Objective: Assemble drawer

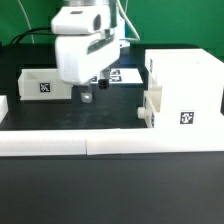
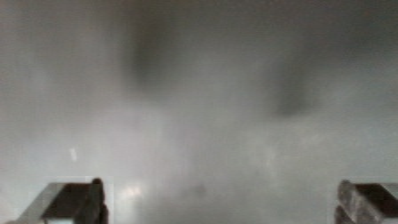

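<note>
The tall white drawer housing (image 1: 187, 88) stands at the exterior view's right, with a tag on its near face. A knobbed tray (image 1: 150, 106) sticks out of its left side, low down. A second shallow white tray (image 1: 44, 83) with a tag lies at the exterior view's left. My gripper (image 1: 92, 93) hangs between them, just right of the left tray and low over the black table. It is open and empty. In the wrist view its fingertips (image 2: 71, 204) stand wide apart over a blurred grey surface, with nothing between them.
The long low white border wall (image 1: 110, 145) runs along the front of the table. The marker board (image 1: 124, 75) lies flat behind my gripper. A small white piece (image 1: 3, 107) sits at the left edge.
</note>
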Robot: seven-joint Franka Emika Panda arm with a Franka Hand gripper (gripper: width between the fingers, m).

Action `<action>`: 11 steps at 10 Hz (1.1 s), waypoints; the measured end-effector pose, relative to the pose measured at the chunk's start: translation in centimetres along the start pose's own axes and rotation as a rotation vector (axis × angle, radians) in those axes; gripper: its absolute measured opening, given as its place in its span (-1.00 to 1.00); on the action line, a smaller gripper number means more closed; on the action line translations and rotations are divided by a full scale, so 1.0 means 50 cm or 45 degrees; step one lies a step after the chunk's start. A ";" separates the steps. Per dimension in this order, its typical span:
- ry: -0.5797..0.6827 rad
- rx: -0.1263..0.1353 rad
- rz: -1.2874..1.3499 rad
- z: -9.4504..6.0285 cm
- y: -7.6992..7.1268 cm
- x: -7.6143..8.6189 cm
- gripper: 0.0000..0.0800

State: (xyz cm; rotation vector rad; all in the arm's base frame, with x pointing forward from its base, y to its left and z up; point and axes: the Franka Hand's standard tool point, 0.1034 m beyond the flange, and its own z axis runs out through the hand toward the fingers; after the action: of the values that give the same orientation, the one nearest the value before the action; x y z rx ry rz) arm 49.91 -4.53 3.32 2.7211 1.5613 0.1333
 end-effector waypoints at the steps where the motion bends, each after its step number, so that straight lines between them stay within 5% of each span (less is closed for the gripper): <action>1: 0.014 -0.042 0.120 -0.013 -0.007 -0.014 0.62; 4: 0.030 -0.085 0.437 -0.037 -0.047 -0.057 0.62; 9: 0.058 -0.083 0.876 -0.033 -0.048 -0.058 0.62; 11: 0.044 -0.080 1.088 -0.030 -0.087 -0.093 0.62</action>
State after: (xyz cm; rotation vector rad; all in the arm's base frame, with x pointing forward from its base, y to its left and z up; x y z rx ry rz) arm 43.70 -6.41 4.29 3.1183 0.2890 0.2148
